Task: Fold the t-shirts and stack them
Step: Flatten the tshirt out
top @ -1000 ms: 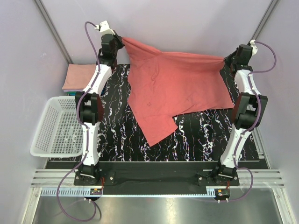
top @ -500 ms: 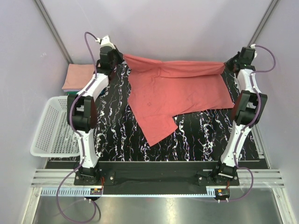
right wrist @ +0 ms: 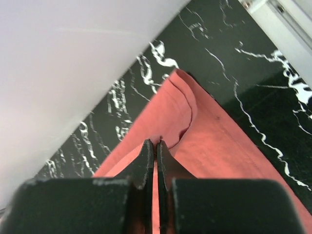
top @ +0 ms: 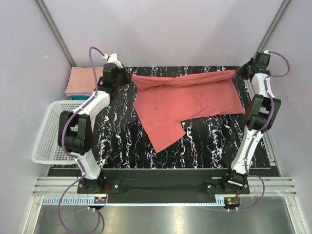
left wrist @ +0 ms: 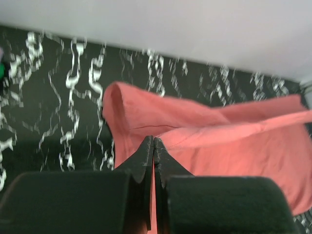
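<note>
One coral-red t-shirt, left gripper and right gripper tight on its corners; a stack of folded t-shirts, one basket.

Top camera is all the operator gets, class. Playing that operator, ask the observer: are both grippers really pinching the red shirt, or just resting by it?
Observer: The left gripper is pinching. Its wrist camera shows the fingers pressed together with the red shirt caught between them.
Operator: And the right one?
Observer: The right gripper is shut on the cloth too, just behind a corner where the stitched hem curls over.
Operator: Does the held edge lie flat?
Observer: Not at the left end. There the left wrist camera shows the cloth doubled into an open loop that seems raised off the table.
</note>
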Robot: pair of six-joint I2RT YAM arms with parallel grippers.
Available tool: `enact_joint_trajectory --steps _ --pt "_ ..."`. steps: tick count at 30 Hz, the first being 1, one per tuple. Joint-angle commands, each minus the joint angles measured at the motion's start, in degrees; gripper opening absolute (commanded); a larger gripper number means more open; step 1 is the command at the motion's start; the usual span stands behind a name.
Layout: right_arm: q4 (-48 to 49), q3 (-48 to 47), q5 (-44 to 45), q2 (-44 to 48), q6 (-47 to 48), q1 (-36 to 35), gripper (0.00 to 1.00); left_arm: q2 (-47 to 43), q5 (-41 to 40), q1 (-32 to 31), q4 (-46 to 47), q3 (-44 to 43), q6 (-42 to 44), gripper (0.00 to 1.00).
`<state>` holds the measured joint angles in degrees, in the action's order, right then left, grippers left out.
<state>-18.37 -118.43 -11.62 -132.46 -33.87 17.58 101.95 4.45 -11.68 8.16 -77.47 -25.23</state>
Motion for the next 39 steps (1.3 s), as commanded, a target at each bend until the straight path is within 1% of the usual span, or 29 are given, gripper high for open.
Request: enact_joint_trajectory --steps 1,4,13,25,28,30,32,34,37,39 --pt "-1.1 0.7 -0.6 -1.9 1.6 1.2 0.0 -3.2 0.8 -1.6 -1.3 2.6 2.6 0.0" --pt "-1.4 1.7 0.2 -2.4 2.4 1.5 0.0 -4.1 0.1 -2.9 -0.6 6.0 2.6 0.0" --pt "-2.8 2.9 0.3 -4.0 2.7 2.4 0.0 -4.7 -1.0 -6.2 -2.0 11.1 2.7 0.0" --pt "-3.4 5.1 -1.4 -3.9 1.7 2.5 0.0 -4.9 -2.0 -7.0 -5.1 13.1 2.6 0.0" --pt "-3.7 3.5 -4.0 -3.1 1.8 2.5 0.0 -5.5 -5.8 -7.0 -8.0 9.6 1.9 0.0" --pt "-3.7 1.5 -5.3 -1.1 1.4 2.5 0.0 -6.2 -8.9 -7.0 -10.4 4.5 1.7 0.0" --pt "-3.1 0.8 -5.4 1.1 0.3 2.4 0.0 -7.4 -10.1 -7.0 -11.6 1.4 1.5 0.0" --pt "-2.1 1.3 -4.7 5.4 -0.3 2.5 0.0 -9.5 -11.2 -7.0 -11.7 -2.3 1.6 0.0" --pt "-2.3 2.1 -3.2 10.8 -1.1 2.5 0.0 -12.6 -13.9 -7.3 -14.6 -5.9 2.0 0.0" --pt "-2.4 3.7 -2.8 14.8 -0.9 2.4 0.0 -15.1 -17.4 -7.5 -14.6 -5.8 2.3 0.0"
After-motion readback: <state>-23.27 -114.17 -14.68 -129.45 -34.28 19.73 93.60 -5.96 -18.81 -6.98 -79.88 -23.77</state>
